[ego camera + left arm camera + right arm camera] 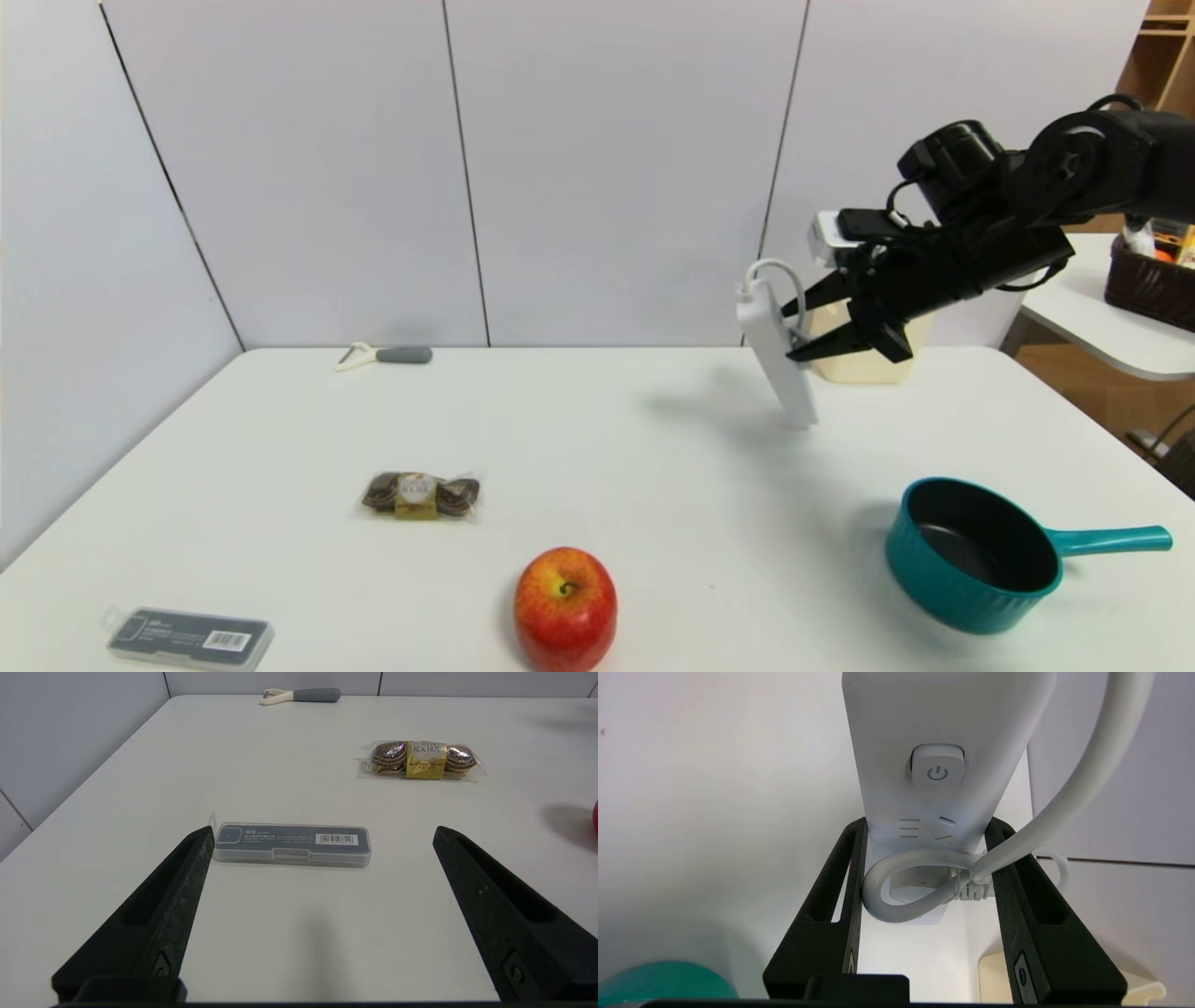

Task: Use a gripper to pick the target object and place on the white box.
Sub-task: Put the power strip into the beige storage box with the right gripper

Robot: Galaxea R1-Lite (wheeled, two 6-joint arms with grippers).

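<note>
My right gripper is shut on the white power strip and holds it tilted in the air over the table's back right. In the right wrist view the power strip sits clamped between both black fingers, its power button facing the camera and its cord looping across them. The cream white box stands just behind and right of the gripper, mostly hidden by it; one corner of the box shows in the wrist view. My left gripper hangs open low over the table's front left.
A grey flat case with barcode lies front left, just beyond the left fingertips. A chocolate pack, a red apple, a teal saucepan and a grey-handled peeler lie on the white table.
</note>
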